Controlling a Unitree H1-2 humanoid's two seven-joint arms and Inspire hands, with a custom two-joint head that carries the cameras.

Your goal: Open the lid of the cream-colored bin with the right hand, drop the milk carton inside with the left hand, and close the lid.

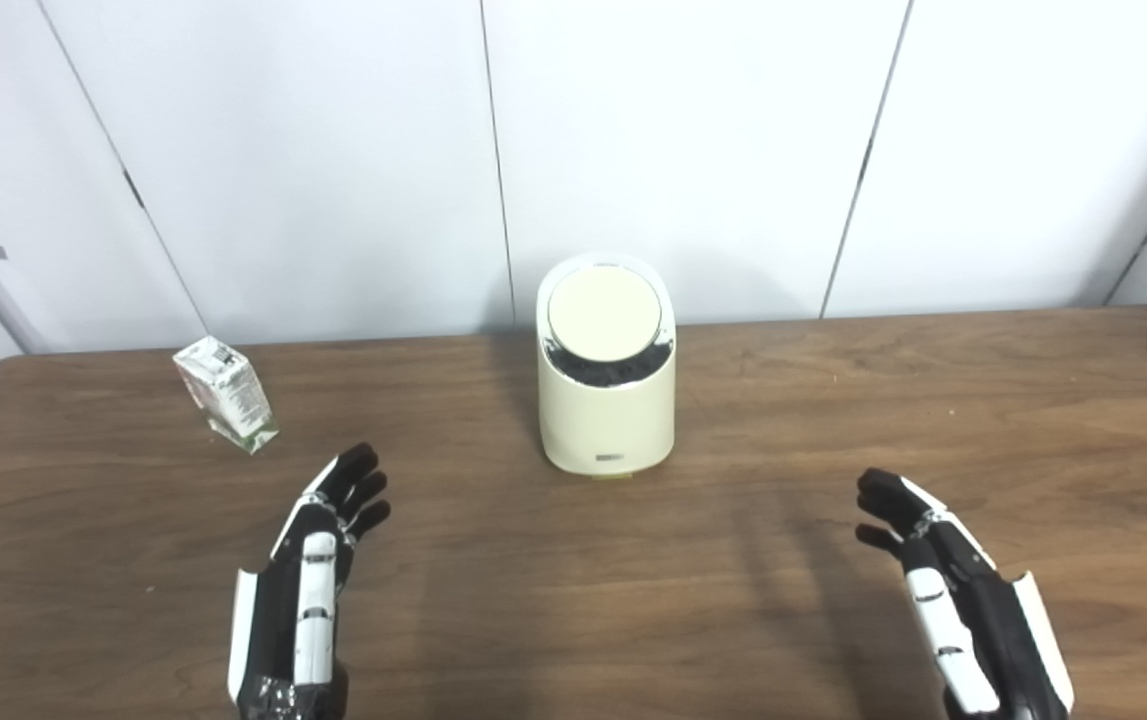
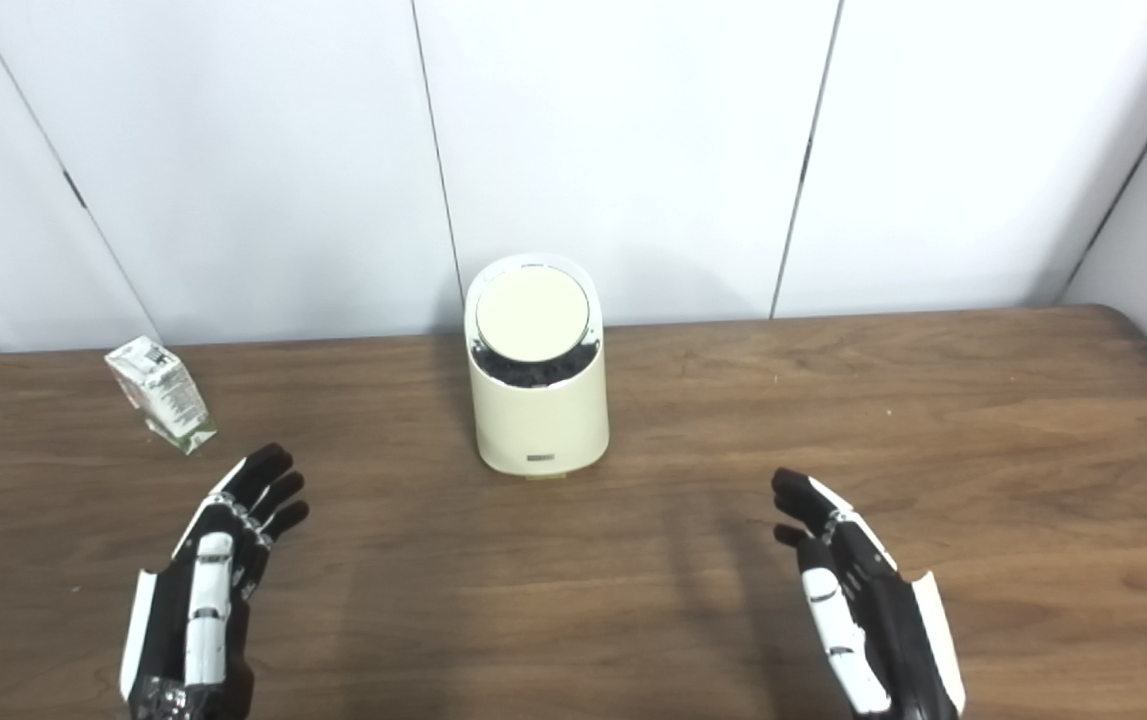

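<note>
A cream-colored bin [image 1: 606, 410] stands upright on the wooden table [image 1: 833, 420], near its far middle. Its round lid [image 1: 604, 315] sits in the top opening, tilted toward me, with a dark gap under its near edge. A small white and green milk carton [image 1: 225, 392] stands tilted at the far left of the table. My left hand [image 1: 308, 590] is open near the front left, below and right of the carton, holding nothing. My right hand [image 1: 953, 600] is open at the front right, well apart from the bin.
White wall panels [image 1: 693, 150] rise right behind the table's far edge. The table's rounded corners show at the far left and far right. Bare wood lies between my two hands and in front of the bin.
</note>
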